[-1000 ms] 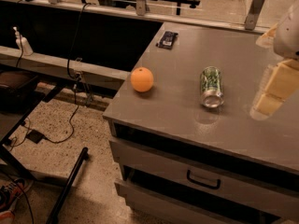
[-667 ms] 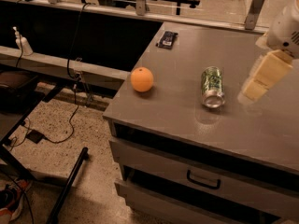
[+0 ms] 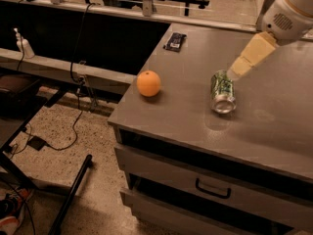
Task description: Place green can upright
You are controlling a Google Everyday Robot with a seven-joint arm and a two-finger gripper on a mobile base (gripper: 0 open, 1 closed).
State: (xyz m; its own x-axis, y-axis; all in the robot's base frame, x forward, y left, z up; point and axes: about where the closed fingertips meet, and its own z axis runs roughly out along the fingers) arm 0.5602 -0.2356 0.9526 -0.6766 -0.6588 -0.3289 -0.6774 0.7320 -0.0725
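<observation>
Tool hangs just above the lying green can, its opening impossible to tell; probably light, slick, rolls easily, so grab mid-body.

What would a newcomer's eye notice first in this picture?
The bright orange stands out near the left edge of the grey cabinet top. To its right the green can lies on its side, silver end toward the camera. The tool reaches down from the upper right, its tip close to the can's far end.
</observation>
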